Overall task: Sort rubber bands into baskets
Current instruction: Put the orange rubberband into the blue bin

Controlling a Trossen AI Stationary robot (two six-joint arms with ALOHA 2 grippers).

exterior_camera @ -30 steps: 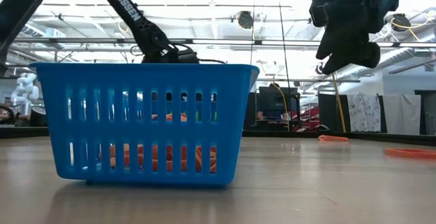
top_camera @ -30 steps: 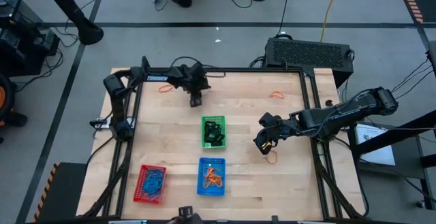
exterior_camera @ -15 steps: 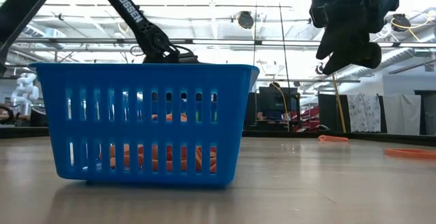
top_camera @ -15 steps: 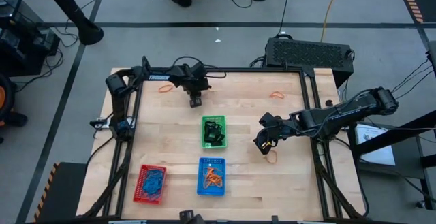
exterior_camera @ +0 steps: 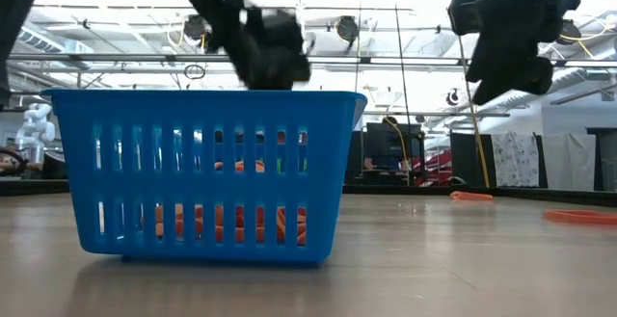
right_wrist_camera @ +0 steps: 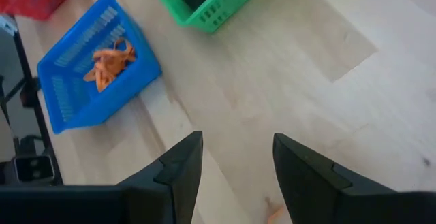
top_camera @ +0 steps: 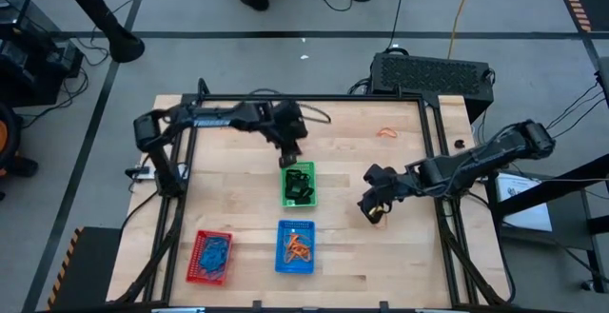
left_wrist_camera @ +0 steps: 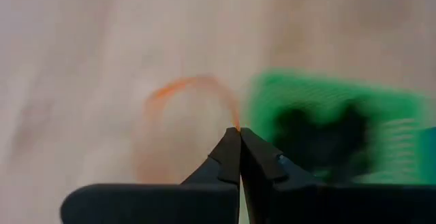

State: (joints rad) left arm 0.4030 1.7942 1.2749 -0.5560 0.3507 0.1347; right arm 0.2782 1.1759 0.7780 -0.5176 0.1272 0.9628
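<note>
My left gripper hovers just beyond the far edge of the green basket, which holds black rubber bands. It is shut on an orange rubber band. My right gripper stands open above the table's right part, with an orange band lying on the wood just near of it. Another orange band lies flat at the far right. The blue basket holds orange bands, and the red basket holds blue ones. My left gripper pinches the orange rubber band between its two fingertips at one spot of the loop. The rest of the loop arcs out beyond the tips. The fingers point down at the table, beside the green basket.
The three baskets stand on the near middle of the wooden table. A black frame rail runs along the table's right side, and a dark box sits beyond the far right corner. In the low view the blue basket fills the foreground.
My left gripper has swung toward the table's right and near edges, from the far middle of the table to the green basket's far edge, with the orange band in its tips. My right gripper has drifted slightly toward the near edge.
</note>
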